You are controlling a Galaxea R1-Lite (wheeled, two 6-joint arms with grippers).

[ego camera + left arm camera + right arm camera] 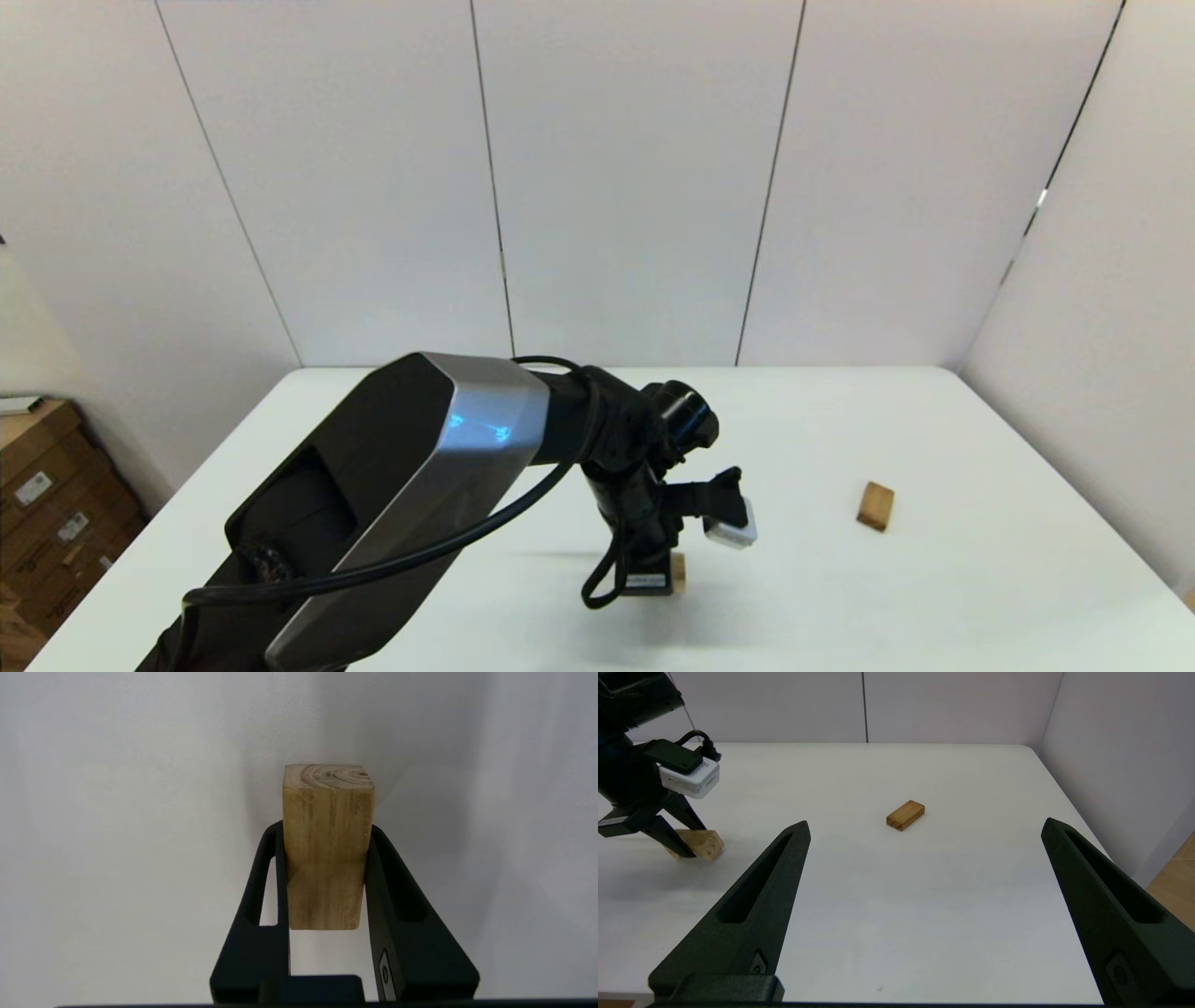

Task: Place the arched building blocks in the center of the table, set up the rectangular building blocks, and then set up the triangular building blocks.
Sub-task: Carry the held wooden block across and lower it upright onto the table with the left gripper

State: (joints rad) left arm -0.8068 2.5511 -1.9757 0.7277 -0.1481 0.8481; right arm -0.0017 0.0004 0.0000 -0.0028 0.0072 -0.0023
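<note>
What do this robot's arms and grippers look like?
The left arm has a silver-grey angular shell over black joints, with a looping black cable and a small white camera box. Both grippers, left gripper and right gripper, have long, tapering matte-black fingers with slots.

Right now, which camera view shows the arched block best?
The left wrist view: the arched block fills the middle, clamped between the left gripper fingers. The head view shows only a sliver behind the arm. The right wrist view shows it far off, partly hidden.

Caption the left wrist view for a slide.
Left gripper clamps the arched block over the white table.
</note>
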